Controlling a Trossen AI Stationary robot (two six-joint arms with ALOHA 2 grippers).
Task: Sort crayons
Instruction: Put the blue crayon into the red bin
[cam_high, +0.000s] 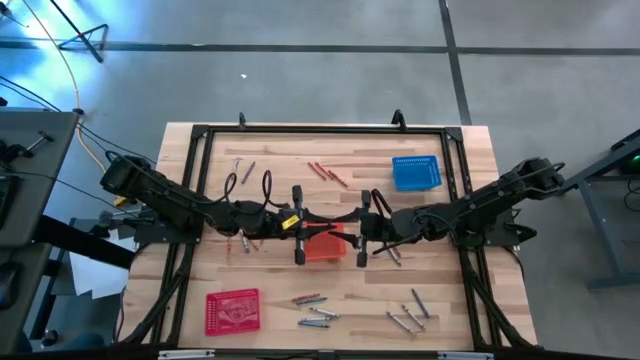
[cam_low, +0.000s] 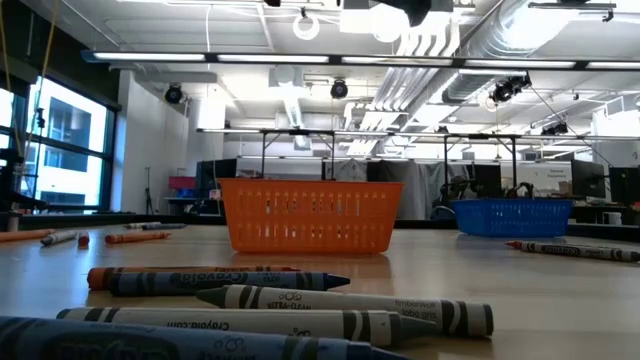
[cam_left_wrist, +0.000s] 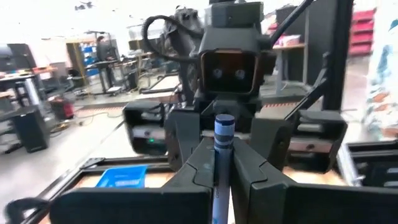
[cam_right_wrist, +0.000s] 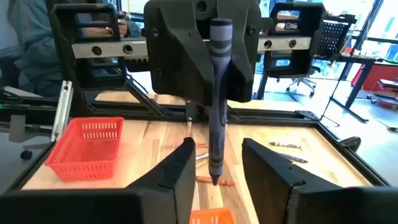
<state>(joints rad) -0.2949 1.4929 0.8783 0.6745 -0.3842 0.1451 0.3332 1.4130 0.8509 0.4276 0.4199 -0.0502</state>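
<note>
I see three baskets: one (cam_high: 322, 244) mid-table between my two grippers, one (cam_high: 416, 172) at far right, one (cam_high: 232, 311) at near left. Left gripper (cam_high: 297, 222) is left of the middle basket, right gripper (cam_high: 362, 228) right of it. Loose crayons (cam_high: 409, 318) lie near right, more (cam_high: 312, 311) near centre, others (cam_high: 327, 173) far centre.

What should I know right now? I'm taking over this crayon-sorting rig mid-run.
Left gripper: shut on a bluish crayon, above the middle red basket.
Right gripper: open, fingers either side of that crayon, having just let it go.
Blue basket is on the right arm's side, second red basket on the left arm's.
Left to do: loose crayons lie all over the table. The blue and second red baskets look empty.
</note>
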